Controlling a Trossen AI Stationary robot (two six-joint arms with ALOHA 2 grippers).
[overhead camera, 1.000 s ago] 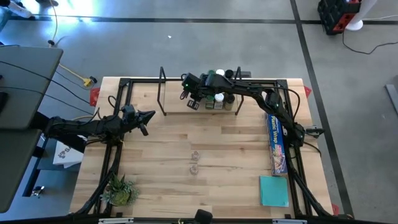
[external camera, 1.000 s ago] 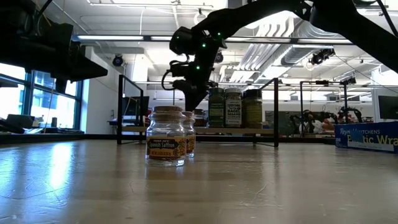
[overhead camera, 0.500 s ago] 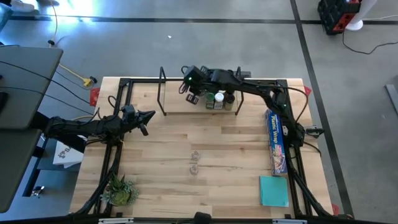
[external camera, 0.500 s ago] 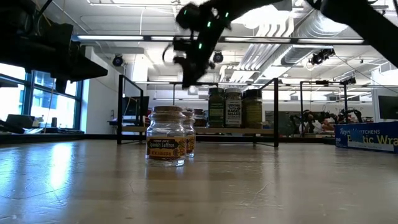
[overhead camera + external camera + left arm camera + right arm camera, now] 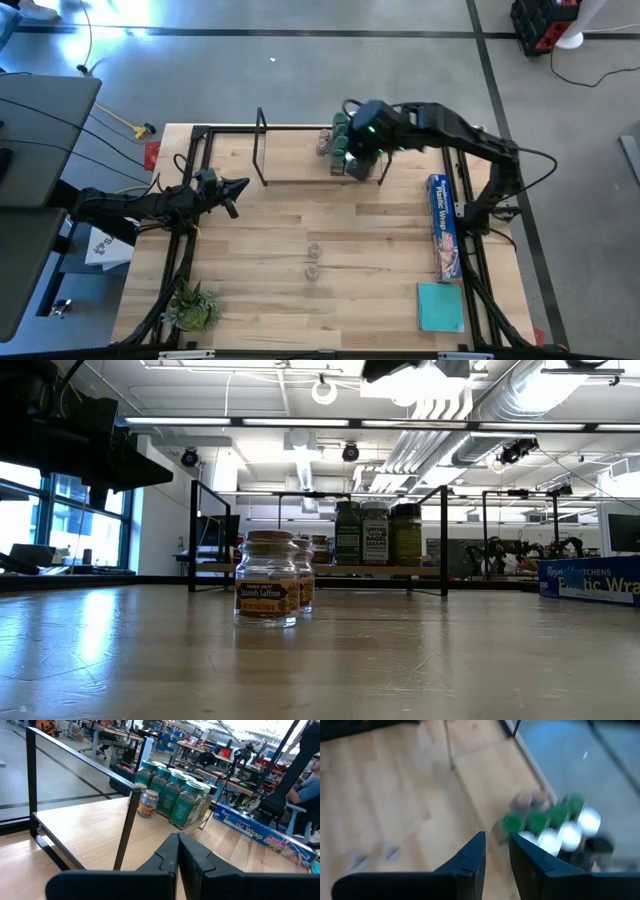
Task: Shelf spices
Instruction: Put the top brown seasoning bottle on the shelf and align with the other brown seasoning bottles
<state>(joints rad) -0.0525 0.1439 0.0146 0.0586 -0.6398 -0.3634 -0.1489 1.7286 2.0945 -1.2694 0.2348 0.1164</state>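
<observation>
The shelf (image 5: 298, 168) is a light-wood plank with black hoop ends near the table's far edge. Several tall jars (image 5: 350, 160) with green or white lids stand at its right end (image 5: 176, 792), and two small brown-lidded jars stand on the plank just left of them. Two small clear saffron jars (image 5: 313, 259) stand upright on the tabletop (image 5: 267, 578). My right gripper (image 5: 350, 145) hovers above the jar group, open and empty (image 5: 496, 852). My left gripper (image 5: 236, 190) waits shut over the table's left part (image 5: 178, 854).
A long blue plastic-wrap box (image 5: 444, 228) lies along the right side, with a teal pad (image 5: 440, 306) nearer the front. A small green plant (image 5: 193, 305) sits at the near left corner. Bare wood lies around the two clear jars.
My right gripper has risen from the plank just left of the jar group, gone up out of the low view, and swung toward the table's right, over the tall jars. The jars on the shelf and on the table have stayed put.
</observation>
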